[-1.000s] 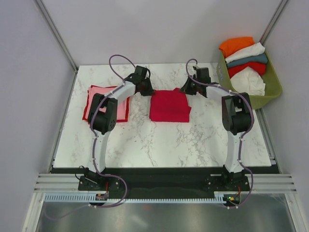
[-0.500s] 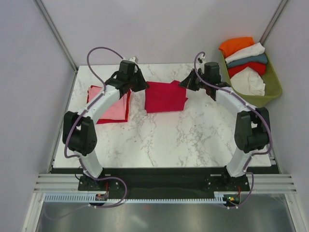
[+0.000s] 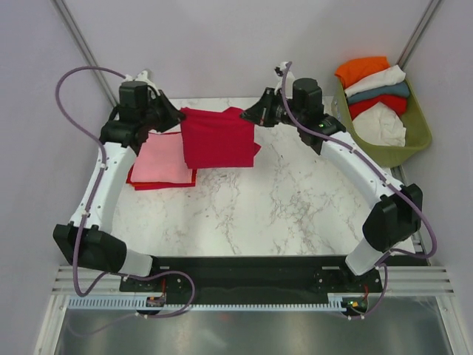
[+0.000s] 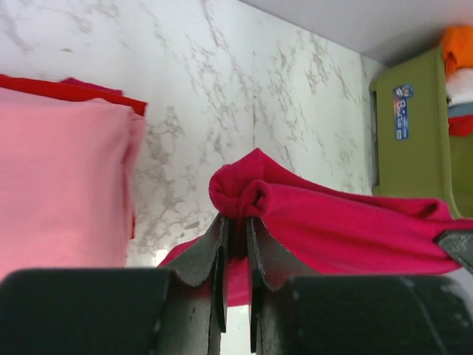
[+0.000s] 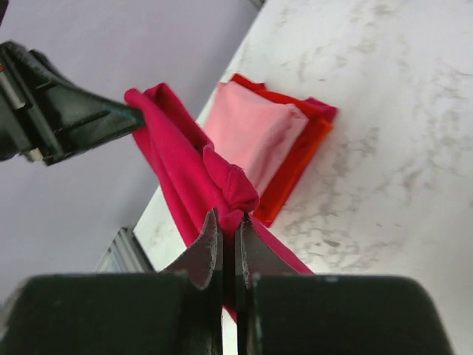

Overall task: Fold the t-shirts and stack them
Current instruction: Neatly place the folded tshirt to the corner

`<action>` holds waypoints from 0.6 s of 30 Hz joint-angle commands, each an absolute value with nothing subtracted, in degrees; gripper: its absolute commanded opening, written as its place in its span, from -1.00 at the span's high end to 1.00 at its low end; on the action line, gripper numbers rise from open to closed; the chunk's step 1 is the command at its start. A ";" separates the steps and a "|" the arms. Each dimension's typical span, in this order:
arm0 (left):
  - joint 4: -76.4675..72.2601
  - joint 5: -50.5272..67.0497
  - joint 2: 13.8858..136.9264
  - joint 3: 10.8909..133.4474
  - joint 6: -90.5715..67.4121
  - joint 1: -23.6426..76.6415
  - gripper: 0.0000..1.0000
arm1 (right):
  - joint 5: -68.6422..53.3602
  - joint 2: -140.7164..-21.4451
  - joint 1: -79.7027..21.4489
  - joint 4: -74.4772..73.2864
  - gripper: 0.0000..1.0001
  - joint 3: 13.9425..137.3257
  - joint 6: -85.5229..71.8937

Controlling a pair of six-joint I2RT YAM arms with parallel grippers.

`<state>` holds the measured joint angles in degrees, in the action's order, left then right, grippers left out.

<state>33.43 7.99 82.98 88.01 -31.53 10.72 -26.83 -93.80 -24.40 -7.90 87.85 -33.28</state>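
Note:
A folded crimson t-shirt [image 3: 218, 137] hangs in the air between my two grippers, above the far left part of the table. My left gripper [image 3: 174, 115] is shut on its left top corner [image 4: 240, 194]. My right gripper [image 3: 251, 116] is shut on its right top corner [image 5: 229, 194]. Below and to the left lies a folded pink t-shirt [image 3: 162, 159] on a red-orange folded shirt [image 3: 162, 182]; both show in the right wrist view [image 5: 259, 133]. Orange [image 3: 361, 69], white [image 3: 380, 123] and teal [image 3: 380, 94] shirts lie in the basket.
An olive-green plastic basket [image 3: 417, 137] stands at the far right of the marble table [image 3: 266, 214], also in the left wrist view [image 4: 414, 126]. Grey walls and metal frame posts close in the back and sides.
Both grippers have lifted the crimson shirt off the table and carried it left, towards the pink stack. Both arms have stretched out and risen.

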 commanded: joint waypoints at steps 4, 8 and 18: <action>43.41 1.15 75.42 92.20 -25.49 -2.78 0.95 | -22.94 -98.34 -32.41 -4.31 1.00 95.27 -37.44; 44.47 0.18 72.69 90.79 -24.70 -10.44 0.95 | -19.96 -103.52 -38.13 -3.16 1.00 99.39 -38.14; 45.35 -3.51 72.68 88.68 -24.52 -18.46 0.95 | -17.23 -113.20 -46.40 -0.79 1.00 108.01 -39.90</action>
<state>48.51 4.36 72.95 88.71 -27.49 -15.75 -18.98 -112.20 -46.46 -1.37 104.05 -39.48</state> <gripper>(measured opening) 0.171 0.042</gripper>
